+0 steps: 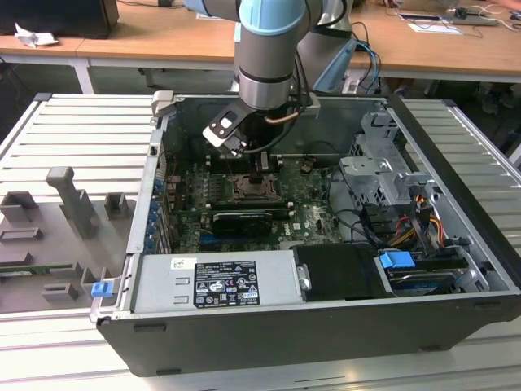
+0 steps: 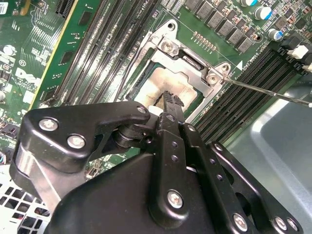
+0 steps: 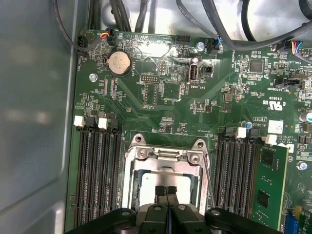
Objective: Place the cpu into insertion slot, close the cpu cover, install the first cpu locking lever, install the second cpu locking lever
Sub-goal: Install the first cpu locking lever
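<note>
My gripper (image 1: pixel 262 171) reaches down into the open computer case, right over the insertion slot (image 1: pixel 257 189) on the green board. In the first wrist view its two black fingertips (image 3: pixel 160 191) are pressed together, shut, with nothing between them. They sit low over the cpu (image 3: pixel 146 183), whose pale metal face shows through the cut-out. The silvery cpu cover (image 3: pixel 165 156) lies flat on the slot, framing the chip. In the second wrist view the cpu (image 2: pixel 158 85), the cpu cover (image 2: pixel 192 68) and a thin locking lever (image 2: pixel 268 90) show, the lever sticking out across the memory slots.
Long black memory slots (image 3: pixel 97 170) flank the socket, with a green memory module (image 3: pixel 265 187) on one side. A coin battery (image 3: pixel 119 63) and cables lie beyond. The case walls, power supply (image 1: pixel 216 281) and drive cage (image 1: pixel 383 175) hem in the board. A grey fixture tray (image 1: pixel 57 220) lies at the exterior view's left.
</note>
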Robot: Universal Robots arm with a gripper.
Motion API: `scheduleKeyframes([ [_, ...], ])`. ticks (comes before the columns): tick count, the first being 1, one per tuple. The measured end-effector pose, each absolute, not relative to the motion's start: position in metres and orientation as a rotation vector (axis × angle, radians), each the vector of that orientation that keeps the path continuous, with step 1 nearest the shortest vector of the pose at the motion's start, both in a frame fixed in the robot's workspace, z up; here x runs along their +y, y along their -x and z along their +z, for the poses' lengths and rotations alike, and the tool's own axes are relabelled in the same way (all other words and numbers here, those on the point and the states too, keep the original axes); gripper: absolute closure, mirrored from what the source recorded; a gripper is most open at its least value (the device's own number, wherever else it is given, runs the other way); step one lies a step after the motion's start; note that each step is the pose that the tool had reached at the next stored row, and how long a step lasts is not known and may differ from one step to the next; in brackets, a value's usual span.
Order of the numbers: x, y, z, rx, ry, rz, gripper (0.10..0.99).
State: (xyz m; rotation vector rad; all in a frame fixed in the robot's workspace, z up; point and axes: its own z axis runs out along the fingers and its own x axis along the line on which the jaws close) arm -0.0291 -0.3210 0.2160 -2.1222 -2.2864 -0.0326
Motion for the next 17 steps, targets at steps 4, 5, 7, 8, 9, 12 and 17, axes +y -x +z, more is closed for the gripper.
scheduleKeyframes([
  [4,-0.321,0.029,0.219,-2.287,2.122,-0.032,0.98],
  [5,-0.321,0.029,0.22,-2.287,2.122,-0.032,0.98],
  [7,-0.321,0.029,0.223,-2.287,2.123,-0.031,0.98],
  [8,-0.321,0.029,0.224,-2.287,2.123,-0.031,0.98],
  [9,-0.321,0.029,0.225,-2.287,2.123,-0.031,0.98],
  [12,-0.321,0.029,0.227,-2.287,2.123,-0.031,0.98],
  [17,-0.321,0.029,0.23,-2.287,2.123,-0.031,0.98],
])
